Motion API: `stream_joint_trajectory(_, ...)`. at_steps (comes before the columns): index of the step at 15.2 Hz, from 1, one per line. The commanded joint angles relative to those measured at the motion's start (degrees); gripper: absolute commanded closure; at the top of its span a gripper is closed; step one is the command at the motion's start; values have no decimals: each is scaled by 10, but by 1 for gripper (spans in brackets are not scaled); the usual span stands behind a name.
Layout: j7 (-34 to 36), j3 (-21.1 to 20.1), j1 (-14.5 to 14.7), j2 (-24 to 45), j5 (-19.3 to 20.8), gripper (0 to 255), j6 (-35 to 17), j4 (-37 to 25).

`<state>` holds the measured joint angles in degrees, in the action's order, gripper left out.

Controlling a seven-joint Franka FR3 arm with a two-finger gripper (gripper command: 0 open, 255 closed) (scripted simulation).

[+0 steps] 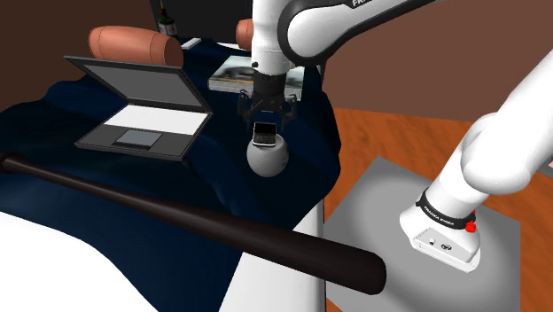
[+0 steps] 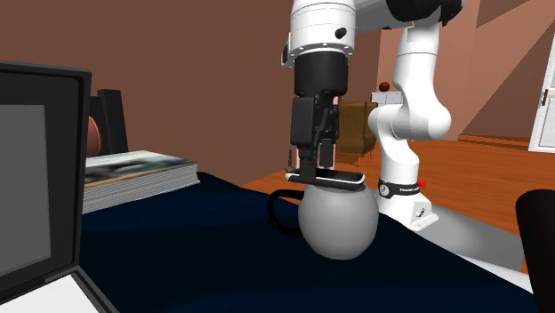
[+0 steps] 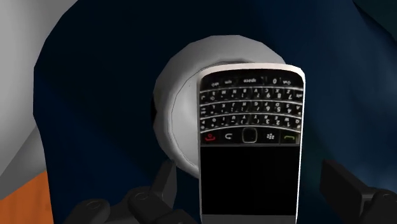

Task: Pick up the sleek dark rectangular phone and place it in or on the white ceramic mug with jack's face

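Tool [image 2: 316,168] spread wide, phone [image 3: 249,146] lying on mug [image 2: 336,222], navy bedcover [image 1: 221,182], brown wall [image 2: 196,71]

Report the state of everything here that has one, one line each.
mug: upright on the dark blue cover, mouth covered.
phone: lying flat across the mug's mouth, keypad up, unclasped.
jaws: open, apart from the phone on both sides.
laptop: open, lid raised.
book: closed, lying flat.
bat: lying flat.
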<state>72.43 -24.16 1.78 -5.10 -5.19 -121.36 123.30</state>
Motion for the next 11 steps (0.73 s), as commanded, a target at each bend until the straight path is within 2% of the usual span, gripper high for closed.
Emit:
stream_joint_trajectory(1, -2, 2, -1, -10, -3, 0, 29, -19)
stream_joint_trajectory(3, -5, 5, -2, -22, -6, 0, 63, -43)
stream_joint_trajectory(11, -5, 5, -2, -22, -6, 0, 63, -43)
